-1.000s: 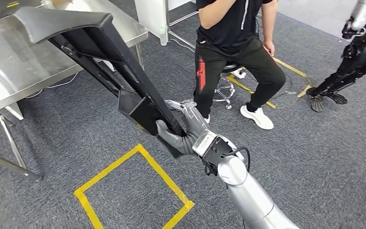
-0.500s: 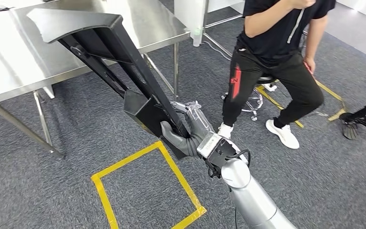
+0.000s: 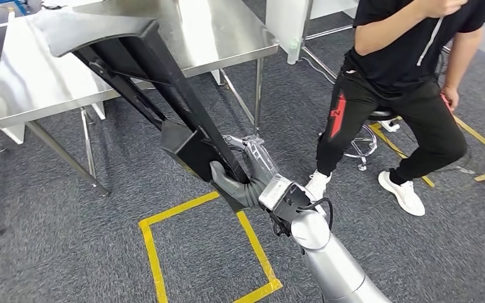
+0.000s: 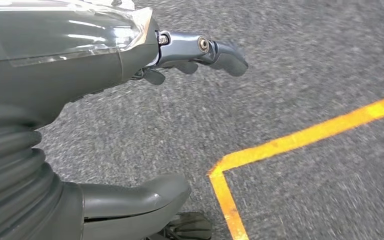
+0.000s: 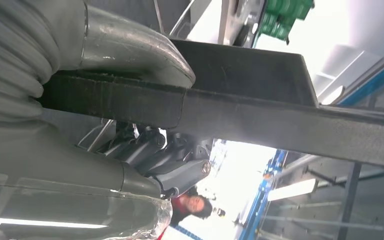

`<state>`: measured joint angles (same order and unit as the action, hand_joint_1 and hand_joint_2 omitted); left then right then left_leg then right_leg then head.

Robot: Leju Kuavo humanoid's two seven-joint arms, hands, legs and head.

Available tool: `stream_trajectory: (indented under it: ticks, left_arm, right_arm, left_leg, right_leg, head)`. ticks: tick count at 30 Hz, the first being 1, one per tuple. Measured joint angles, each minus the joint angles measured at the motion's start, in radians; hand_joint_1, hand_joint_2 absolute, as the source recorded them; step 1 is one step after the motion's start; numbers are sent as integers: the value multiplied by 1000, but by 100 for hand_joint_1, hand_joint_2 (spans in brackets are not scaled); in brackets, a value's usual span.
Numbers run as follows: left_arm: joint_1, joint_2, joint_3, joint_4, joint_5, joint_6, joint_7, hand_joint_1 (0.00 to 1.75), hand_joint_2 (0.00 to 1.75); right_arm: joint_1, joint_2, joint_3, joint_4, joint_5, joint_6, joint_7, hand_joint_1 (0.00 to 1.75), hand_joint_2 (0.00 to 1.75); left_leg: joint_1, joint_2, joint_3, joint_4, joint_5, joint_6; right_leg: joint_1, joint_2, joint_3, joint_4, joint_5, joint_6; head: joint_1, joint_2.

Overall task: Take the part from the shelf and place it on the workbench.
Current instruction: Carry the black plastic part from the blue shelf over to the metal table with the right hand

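We hold the long black part in our right hand, fingers wrapped round its lower end at frame centre. The steel workbench has slid rightward across the upper frame as we turn, so the part's top now overlaps it. Our left hand hangs empty, fingers loosely apart.

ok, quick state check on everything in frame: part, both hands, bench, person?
black part: off the shelf, held tilted, its upper end in front of the workbench top, not set down
right hand: grips the part's lower end
left hand: holds nothing, fingers apart, above the carpet
workbench: steel top, bare where visible
person: seated on a stool, to the right of the bench
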<state>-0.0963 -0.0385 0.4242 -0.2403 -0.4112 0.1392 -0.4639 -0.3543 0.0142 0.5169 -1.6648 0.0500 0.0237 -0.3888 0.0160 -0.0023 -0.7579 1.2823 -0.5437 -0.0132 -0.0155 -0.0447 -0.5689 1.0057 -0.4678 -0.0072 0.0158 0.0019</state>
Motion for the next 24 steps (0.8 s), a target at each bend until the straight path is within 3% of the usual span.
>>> stream_trajectory:
  ticks: [2, 4, 5, 7, 8, 10, 12, 13, 14, 15, 16, 18, 20, 22, 24]
  left_arm:
    - [0, 2, 0, 0, 0, 0, 0, 0, 175]
    - [-3, 3, 0, 0, 0, 0, -2, 0, 175]
    - [-5, 4, 0, 0, -1, 0, -3, 0, 175]
    - [-5, 4, 0, 0, -4, 0, -6, 0, 175]
    - [-4, 3, 0, 0, -5, -1, -7, 0, 175]
    - [-5, 2, 0, 0, -6, -8, -12, 0, 175]
    - [-8, 1, 0, 0, -5, -21, -19, 0, 175]
    - [-8, 2, 0, 0, -5, -28, -21, 0, 175]
    - [-7, 1, 0, 0, -4, -32, -23, 0, 175]
    - [-6, 1, 0, 0, -4, -34, -24, 0, 175]
    - [-5, 0, 0, 0, -4, -35, -24, 0, 175]
    - [-4, 0, 0, 0, -4, -34, -23, 0, 175]
    - [-4, 1, 1, 0, -5, -33, -21, 0, 175]
    - [-3, 3, 1, 0, -6, -32, -19, 0, 175]
    - [-2, 4, 1, 0, -7, -32, -18, 0, 175]
  right_arm:
    - [1, 0, 0, 0, 0, 0, 0, 175, 175]
    - [1, 0, -1, -2, 2, 0, 0, 175, 175]
    - [2, 1, -2, -4, 3, 0, 0, 175, 175]
    - [3, 3, -5, -6, 6, 0, 1, 175, 175]
    - [4, 4, -7, -7, 7, 0, 2, 175, 175]
    - [6, 6, -13, -13, 6, -1, 2, 175, 175]
    - [10, 6, -20, -16, 4, -3, 2, 175, 175]
    - [13, 5, -24, -16, 2, -3, 2, 175, 175]
    - [17, 5, -27, -16, 2, -3, 2, 175, 175]
    - [20, 5, -30, -16, 1, -3, 2, 175, 175]
    - [22, 5, -32, -16, 1, -3, 2, 175, 175]
    - [21, 7, -34, -17, 1, -3, 2, 175, 175]
    - [21, 8, -35, -17, 1, -4, 2, 175, 175]
    - [20, 10, -36, -17, 0, -4, 2, 175, 175]
    - [20, 12, -36, -17, 0, -4, 2, 175, 175]
  left_leg:
    - [1, 22, 68, -120, 60, 3]
    - [-5, 53, 132, -235, 96, 12]
    - [-8, 60, 145, -260, 99, 18]
    - [-13, 45, 145, -267, 99, 29]
    - [-11, 37, 148, -271, 102, 36]
    - [-6, 25, 154, -281, 109, 49]
    - [-4, 12, 155, -283, 111, 57]
    - [-4, 5, 154, -283, 111, 58]
    - [-4, -2, 154, -283, 111, 58]
    - [-3, -9, 154, -282, 111, 58]
    - [-3, -14, 155, -281, 111, 57]
    - [-2, -24, 156, -277, 107, 51]
    - [-5, -30, 153, -269, 102, 40]
    - [-6, -32, 150, -266, 101, 46]
    - [-5, -31, 150, -267, 103, 58]
  right_leg:
    - [1, -18, 3, 0, -2, 1]
    - [9, -33, 5, 1, -6, 7]
    - [13, -40, 6, 1, -8, 12]
    - [16, -53, 10, -3, -10, 22]
    - [15, -51, 9, 1, -13, 27]
    - [13, -17, -12, 51, -41, 31]
    - [8, 25, -72, 174, -94, 26]
    - [6, 34, -107, 240, -117, 26]
    - [4, 37, -130, 282, -127, 30]
    - [2, 39, -138, 291, -123, 38]
    - [0, 39, -124, 256, -103, 48]
    - [-7, 40, -59, 115, -44, 66]
    - [-10, 42, -13, 19, -7, 63]
    - [-9, 44, -6, 6, 0, 50]
    - [-7, 45, -7, 6, 2, 46]
  head:
    - [0, 0]
    - [1, 0]
    - [2, 0]
    - [3, 0]
    - [3, 0]
    - [4, 0]
    - [6, 0]
    - [7, 0]
    - [7, 0]
    - [7, 0]
    - [7, 0]
    - [8, 0]
    - [7, 0]
    - [6, 0]
    - [6, 0]
